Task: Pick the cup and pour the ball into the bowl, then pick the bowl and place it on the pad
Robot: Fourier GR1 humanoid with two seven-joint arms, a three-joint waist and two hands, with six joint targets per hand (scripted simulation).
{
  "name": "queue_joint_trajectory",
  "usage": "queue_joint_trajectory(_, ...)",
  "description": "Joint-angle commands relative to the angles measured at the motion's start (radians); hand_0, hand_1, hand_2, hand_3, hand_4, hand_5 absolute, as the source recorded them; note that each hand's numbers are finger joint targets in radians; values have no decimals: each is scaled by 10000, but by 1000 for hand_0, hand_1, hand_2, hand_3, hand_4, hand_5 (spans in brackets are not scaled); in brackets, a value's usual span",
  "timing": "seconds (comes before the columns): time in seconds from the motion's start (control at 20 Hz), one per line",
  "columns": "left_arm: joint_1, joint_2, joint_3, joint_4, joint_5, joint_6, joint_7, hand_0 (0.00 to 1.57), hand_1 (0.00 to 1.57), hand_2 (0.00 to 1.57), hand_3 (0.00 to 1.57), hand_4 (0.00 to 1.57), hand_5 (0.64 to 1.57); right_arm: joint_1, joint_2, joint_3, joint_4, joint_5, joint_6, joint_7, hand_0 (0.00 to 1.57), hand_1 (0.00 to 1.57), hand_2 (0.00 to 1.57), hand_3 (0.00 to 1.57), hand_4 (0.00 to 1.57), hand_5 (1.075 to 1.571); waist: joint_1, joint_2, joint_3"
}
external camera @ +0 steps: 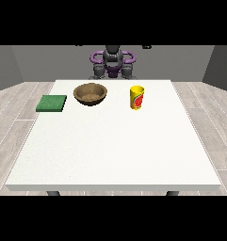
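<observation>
- Cup (137,97) and bowl (90,93) both sat on the far half of the white table (115,150), close to the edge where the robot (113,63) stood.
- At the view's left, a flat green pad (52,103) lay near the table's left edge, squared roughly with that edge and with nothing on it.
- Just to the right of the pad, and apart from it, stood the brown bowl, upright, its round mouth open to the view and its inside showing only a speckled brown floor.
- Further right, past the table's middle line, stood the yellow cup, upright, with a red mark on the side facing the camera. It was well apart from the bowl and touched nothing but the table.
- Whether a ball was in the cup could not be told, since the inside of the cup was hidden from this angle.
- Behind the table's far edge the robot showed as a dark grey body with purple rings at the shoulders, between the bowl and the cup in the left-to-right order.
- Its arms were almost wholly out of view above the picture, and neither reached over the table.
- Neither hand could be picked out, so whether they were released or clenched could not be told.
- Near half of the table, towards the camera, was plain white.
</observation>
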Motion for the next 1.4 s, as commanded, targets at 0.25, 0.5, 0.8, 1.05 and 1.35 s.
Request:
queue_joint_trajectory(0.25,-972,167,666,1799,-227,-301,-3880,0,0,0,0,570,1520,-1117,124,-343,748,-44,288,-2359,0,0,0,0,702,1545,-274,3434,-2)
queue_joint_trajectory(0.5,-891,622,1209,3273,112,-1010,-5400,0,0,0,0,481,1483,-1153,-368,-1155,1526,-714,925,-3111,0,0,0,0,685,1548,-204,3772,0)
queue_joint_trajectory(0.8,-1347,774,1554,5948,82,-1375,-6907,0,0,0,0,41,1457,-1108,-568,-1175,1707,-917,1219,-2957,0,0,0,0,671,1560,-413,3643,-2)
queue_joint_trajectory(1.05,-2042,939,1704,7500,94,-1576,-7257,0,0,0,0,108,1436,-1320,-628,-1454,2546,-888,1271,-3573,0,0,0,0,665,1559,-301,3469,-1)
queue_joint_trajectory(1.35,-2109,598,1865,8995,-64,-1154,-8697,0,0,0,0,189,1423,-1171,-1373,-2209,3251,-1713,2360,-4021,0,0,0,0,671,1563,-587,3493,0)
